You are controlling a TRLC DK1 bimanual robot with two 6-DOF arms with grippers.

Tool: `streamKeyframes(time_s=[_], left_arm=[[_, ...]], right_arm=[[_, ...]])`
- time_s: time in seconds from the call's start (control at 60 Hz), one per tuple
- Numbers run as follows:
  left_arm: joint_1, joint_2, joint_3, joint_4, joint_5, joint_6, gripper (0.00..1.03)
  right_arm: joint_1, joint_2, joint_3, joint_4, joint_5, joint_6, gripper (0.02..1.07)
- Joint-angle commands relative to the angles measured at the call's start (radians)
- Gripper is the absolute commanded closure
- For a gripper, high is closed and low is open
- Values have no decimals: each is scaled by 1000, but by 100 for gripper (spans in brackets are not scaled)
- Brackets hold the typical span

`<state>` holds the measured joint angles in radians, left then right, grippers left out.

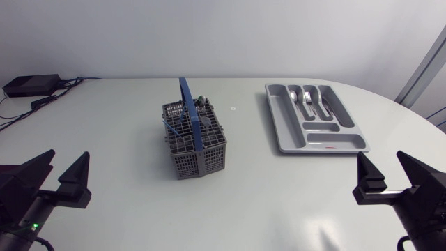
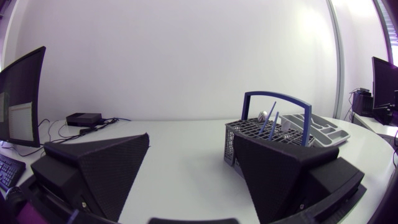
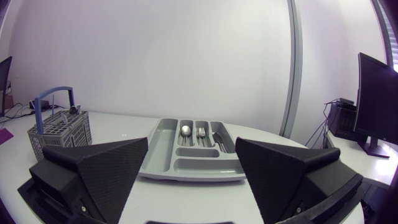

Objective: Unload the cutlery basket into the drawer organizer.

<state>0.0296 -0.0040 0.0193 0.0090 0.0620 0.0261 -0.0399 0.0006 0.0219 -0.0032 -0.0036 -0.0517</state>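
Note:
A grey cutlery basket with a blue handle stands mid-table, with cutlery handles sticking out of it. The grey drawer organizer lies to its right at the back, with a spoon, fork and knife in its far slots. My left gripper rests open at the front left, far from the basket. My right gripper rests open at the front right, in front of the organizer. The left wrist view has the basket ahead of the open left gripper. Ahead of the open right gripper lies the organizer, with the basket off to one side.
A small black box with cables sits at the table's back left corner. A small white mark lies on the table between basket and organizer.

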Motion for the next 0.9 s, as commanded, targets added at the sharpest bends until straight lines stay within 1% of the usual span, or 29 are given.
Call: streamKeyframes(time_s=[0.0, 0.467, 0.633, 0.7, 0.783, 0.883], left_arm=[[-8, -8, -21, 2, -5, -2, 4], [-8, -10, -18, 11, -5, 1, 4], [15, -7, 50, 0, -5, 6, 4], [12, 1, 87, -18, -5, 8, 4], [4, 39, 133, -20, -5, 9, 4], [-16, 151, 211, -21, -5, 9, 4]], right_arm=[[9, -7, -23, 0, -1, 21, 6], [11, -7, -23, 8, 10, 18, 6], [48, -1, 9, 20, 16, 18, 6], [66, 35, 41, 28, 22, 18, 6], [78, 136, 95, 60, 30, 21, 6], [86, 268, 153, 94, 31, 24, 6]])
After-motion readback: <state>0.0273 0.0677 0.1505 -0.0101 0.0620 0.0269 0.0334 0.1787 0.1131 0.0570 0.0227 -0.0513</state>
